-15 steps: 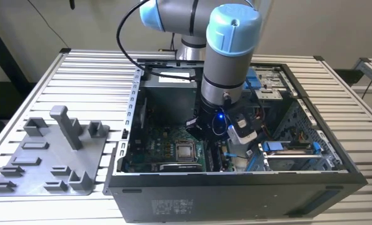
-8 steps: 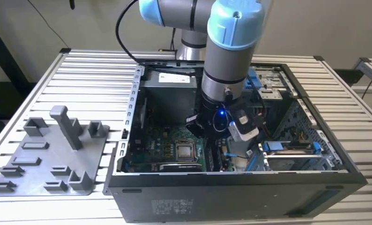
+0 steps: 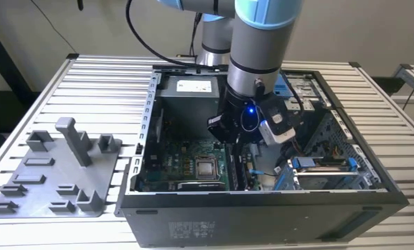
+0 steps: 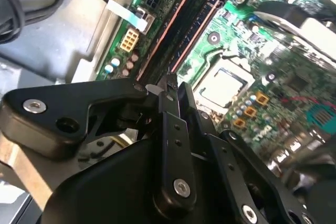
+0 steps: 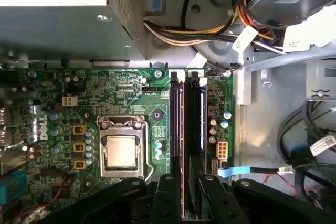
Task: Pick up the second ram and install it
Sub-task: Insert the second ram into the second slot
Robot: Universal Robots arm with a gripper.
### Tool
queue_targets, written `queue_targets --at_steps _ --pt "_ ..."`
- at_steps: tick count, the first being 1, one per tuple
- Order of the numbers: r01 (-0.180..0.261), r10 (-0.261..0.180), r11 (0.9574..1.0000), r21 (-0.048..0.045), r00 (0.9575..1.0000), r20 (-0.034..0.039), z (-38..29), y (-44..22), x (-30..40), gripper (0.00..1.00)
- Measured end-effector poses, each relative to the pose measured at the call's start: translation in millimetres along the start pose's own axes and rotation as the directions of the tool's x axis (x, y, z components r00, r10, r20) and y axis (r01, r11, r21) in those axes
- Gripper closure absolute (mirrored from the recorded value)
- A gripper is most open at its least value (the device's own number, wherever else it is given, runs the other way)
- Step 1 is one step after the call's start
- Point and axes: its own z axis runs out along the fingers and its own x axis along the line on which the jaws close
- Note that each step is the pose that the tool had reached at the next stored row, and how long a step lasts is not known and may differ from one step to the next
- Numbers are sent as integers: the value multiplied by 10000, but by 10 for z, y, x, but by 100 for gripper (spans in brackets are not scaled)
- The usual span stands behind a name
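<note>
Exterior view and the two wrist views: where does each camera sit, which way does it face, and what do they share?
Exterior view: off the arm, above, looking down into the open computer case; the arm and gripper reach into it, grey parts tray on the exterior view's left.
First wrist view: on the arm, facing straight down at the motherboard; black gripper over the memory slots.
Second wrist view: on the arm, looking obliquely along the gripper at the slots.
Shared: all three show the processor chip.
</note>
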Motion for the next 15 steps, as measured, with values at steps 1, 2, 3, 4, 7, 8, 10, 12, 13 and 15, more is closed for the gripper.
queue_targets --at_steps 1,2,3,4,7,8,10,12,13,15 --pt "-18 18 10000 1 10000 0 -7 0 0 78" --pt "-18 18 10000 -4 10000 1 -6 0 0 78" --pt "-18 18 10000 -2 10000 0 -9 1 0 78" --pt "-19 19 10000 -3 10000 1 -10 0 0 78" --pt "-19 19 10000 -1 10000 0 -15 0 0 78" --pt "-19 19 10000 0 10000 0 -17 0 0 78" --pt "-19 19 10000 0 10000 0 -20 0 -1 78" --pt "-18 18 10000 0 10000 -1 -24 0 -1 87" --pt "-18 18 10000 0 10000 0 -25 0 -1 87" --pt "-19 19 10000 0 10000 0 -28 0 -1 89"
